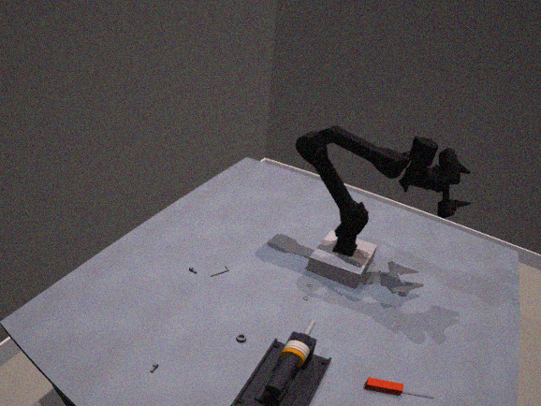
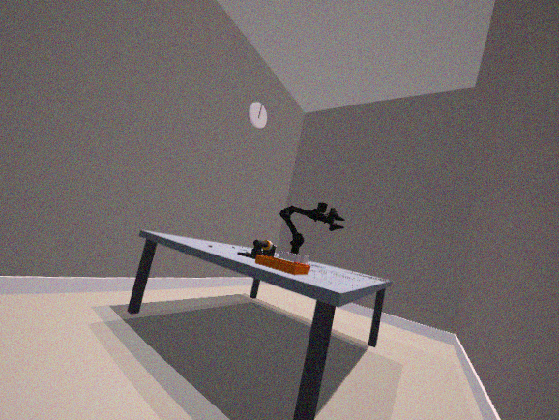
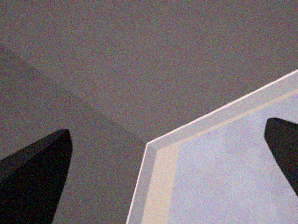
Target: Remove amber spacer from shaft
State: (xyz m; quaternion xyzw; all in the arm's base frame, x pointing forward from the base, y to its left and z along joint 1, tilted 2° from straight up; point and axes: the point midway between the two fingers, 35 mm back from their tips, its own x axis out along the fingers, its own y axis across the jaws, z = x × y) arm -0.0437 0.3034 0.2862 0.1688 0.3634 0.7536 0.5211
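A dark fixture stands on a dark base plate [image 1: 319,378] at the front in the top view. An amber spacer [image 1: 293,353] [image 2: 268,245] sits against a thick dark cylindrical part [image 1: 284,371], with pale spacers [image 1: 298,346] on its other side, before a dark block [image 1: 304,338]. A thin pale rod [image 1: 311,326] sticks out of that block's far side. The shaft inside the spacers is hidden. My gripper [image 1: 468,188] [image 2: 342,223] [image 3: 170,132] is wide open and empty. It hangs high above the table, on the far side of the arm's base from the fixture, touching nothing.
A red-handled screwdriver [image 1: 384,386] lies right of the fixture. A dark ring [image 1: 241,338], a hex key [image 1: 220,271] and small dark bits [image 1: 193,270] [image 1: 154,368] lie left. An orange bin [image 2: 280,264] stands near the table edge in the exterior view.
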